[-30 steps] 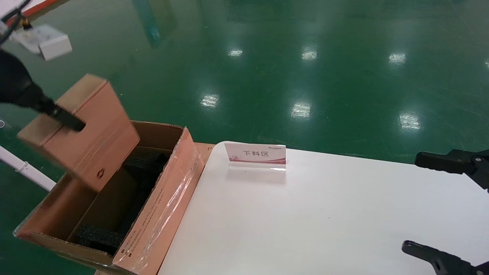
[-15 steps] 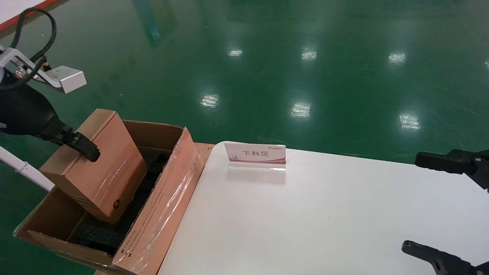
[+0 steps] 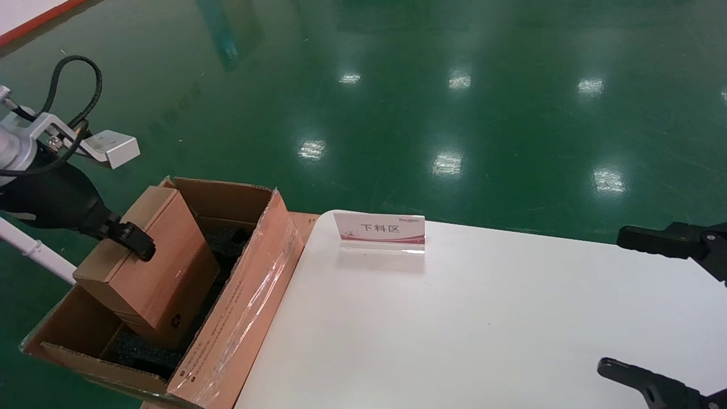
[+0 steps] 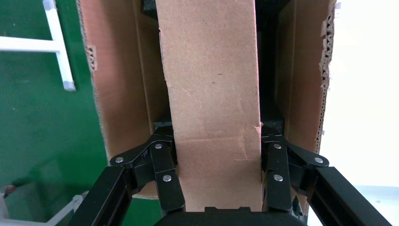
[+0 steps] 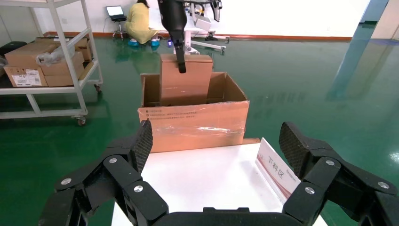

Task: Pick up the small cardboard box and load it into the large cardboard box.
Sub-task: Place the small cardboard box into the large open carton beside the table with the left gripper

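Observation:
The small cardboard box (image 3: 150,267), plain brown with a recycling symbol near its lower corner, stands tilted with its lower end down inside the large cardboard box (image 3: 250,295). My left gripper (image 3: 122,230) is shut on its upper end. In the left wrist view both fingers (image 4: 164,174) press its two sides (image 4: 211,94). The large box is open, flaps upright, with black foam (image 3: 136,352) inside. It stands off the table's left edge. My right gripper (image 5: 216,146) is open and empty over the table's right side.
A white table (image 3: 483,329) carries an acrylic sign (image 3: 380,232) with red trim near its back edge. Green floor lies beyond. In the right wrist view a shelf rack (image 5: 51,61) with cartons and a crouching person (image 5: 139,23) are far behind the large box.
My left gripper has lowered the small box from above the large box down into it. The right arm has not moved.

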Controlling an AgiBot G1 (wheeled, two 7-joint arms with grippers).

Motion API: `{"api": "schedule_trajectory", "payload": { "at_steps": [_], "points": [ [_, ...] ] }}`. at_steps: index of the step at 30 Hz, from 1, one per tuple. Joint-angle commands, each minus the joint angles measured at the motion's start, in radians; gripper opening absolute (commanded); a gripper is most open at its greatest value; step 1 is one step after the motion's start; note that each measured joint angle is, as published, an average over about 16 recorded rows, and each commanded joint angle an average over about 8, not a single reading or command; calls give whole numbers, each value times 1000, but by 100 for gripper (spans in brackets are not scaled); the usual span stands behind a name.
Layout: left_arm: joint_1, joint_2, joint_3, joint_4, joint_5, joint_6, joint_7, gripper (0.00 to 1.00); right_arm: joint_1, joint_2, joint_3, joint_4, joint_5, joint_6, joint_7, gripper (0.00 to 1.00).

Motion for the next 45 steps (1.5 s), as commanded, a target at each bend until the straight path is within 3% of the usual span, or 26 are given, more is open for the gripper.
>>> {"api": "schedule_trajectory", "payload": {
  "at_steps": [1,27,45],
  "points": [
    [13,-1,3,-1,2,-12,-9,0,0,0,0,0,0,0,0,100],
    [73,27,67,-60,173,-91,-144,0,0,1,-2,0,1,1,-1,100],
    [102,31,84,-86,222,-127,-194,0,1,1,-2,0,2,1,-1,100]
  ]
}}
